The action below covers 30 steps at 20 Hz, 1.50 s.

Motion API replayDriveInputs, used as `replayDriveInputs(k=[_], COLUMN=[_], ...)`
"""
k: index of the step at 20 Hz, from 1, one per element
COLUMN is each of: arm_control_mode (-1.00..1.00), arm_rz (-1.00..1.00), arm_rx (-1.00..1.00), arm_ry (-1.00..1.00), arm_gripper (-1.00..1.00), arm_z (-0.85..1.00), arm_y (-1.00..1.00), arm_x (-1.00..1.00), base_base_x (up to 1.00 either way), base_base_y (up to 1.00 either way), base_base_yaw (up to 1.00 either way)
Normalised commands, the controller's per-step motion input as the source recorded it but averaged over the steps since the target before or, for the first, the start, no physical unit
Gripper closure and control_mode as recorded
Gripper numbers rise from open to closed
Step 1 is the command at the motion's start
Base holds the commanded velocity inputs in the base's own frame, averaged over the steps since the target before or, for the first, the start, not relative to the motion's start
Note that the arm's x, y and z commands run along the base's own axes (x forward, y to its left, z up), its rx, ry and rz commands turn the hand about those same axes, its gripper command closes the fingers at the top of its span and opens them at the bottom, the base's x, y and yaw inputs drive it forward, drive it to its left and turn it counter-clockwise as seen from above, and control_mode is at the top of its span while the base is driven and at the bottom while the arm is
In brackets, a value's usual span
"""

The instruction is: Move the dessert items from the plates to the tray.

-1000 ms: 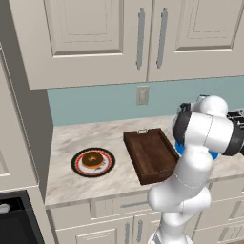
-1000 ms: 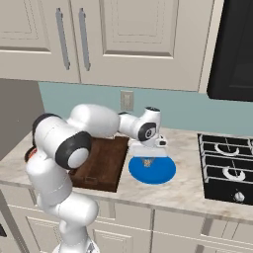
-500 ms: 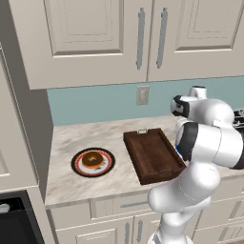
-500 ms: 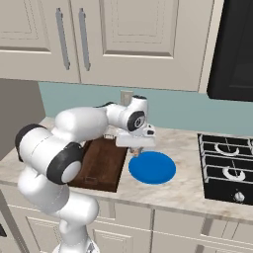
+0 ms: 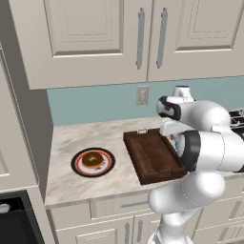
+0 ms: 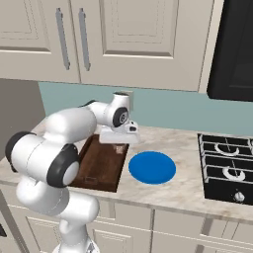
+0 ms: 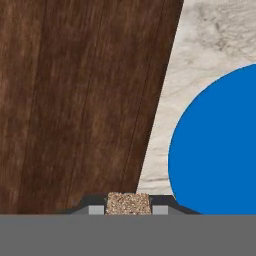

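My gripper (image 6: 118,148) hangs over the right edge of the dark wooden tray (image 6: 98,165), shut on the small pale tan morsel (image 7: 129,203). In the hand view the morsel sits between the two fingertips, with the tray (image 7: 75,100) under them and the bare blue plate (image 7: 220,145) off to the right. That blue plate (image 6: 152,167) lies on the counter just right of the tray. The glazed ring doughnut (image 5: 92,159) rests on the black-rimmed, red-ringed plate (image 5: 76,165), left of the tray (image 5: 151,156) and away from the gripper.
A black stove top (image 6: 227,168) borders the counter on the right. Wall cabinets (image 5: 143,38) hang above, and a wall outlet (image 5: 142,95) sits behind the tray. A strip of marble counter (image 7: 200,60) separates the tray from the blue plate.
The arm has swung left from above the blue plate to above the tray's right edge, carrying the morsel. The blue plate is left bare.
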Motion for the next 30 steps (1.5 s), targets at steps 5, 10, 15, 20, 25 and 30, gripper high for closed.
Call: replayDriveInputs(k=[5,10,15,20,25,30], arm_control_mode=[-1.0,-1.0,-1.0,-1.0,-1.0,-1.0], arm_rz=[0.0,0.0,0.0,0.0,0.0,0.0], arm_rx=[0.0,0.0,0.0,0.0,0.0,0.0], arm_ry=[0.03,0.05,0.07,0.01,0.0,0.0], arm_gripper=[1.0,1.0,1.0,1.0,1.0,1.0], arm_z=[0.0,0.0,-0.04,-0.18,-0.24,-0.21], arm_y=[0.59,0.58,0.43,0.11,0.0,0.0], arm_x=[0.17,0.29,0.4,0.28,0.14,0.13], base_base_x=[0.0,0.0,0.0,0.0,0.0,0.0], base_base_y=[0.0,0.0,0.0,0.0,0.0,0.0], base_base_yaw=[0.0,0.0,0.0,0.0,0.0,0.0])
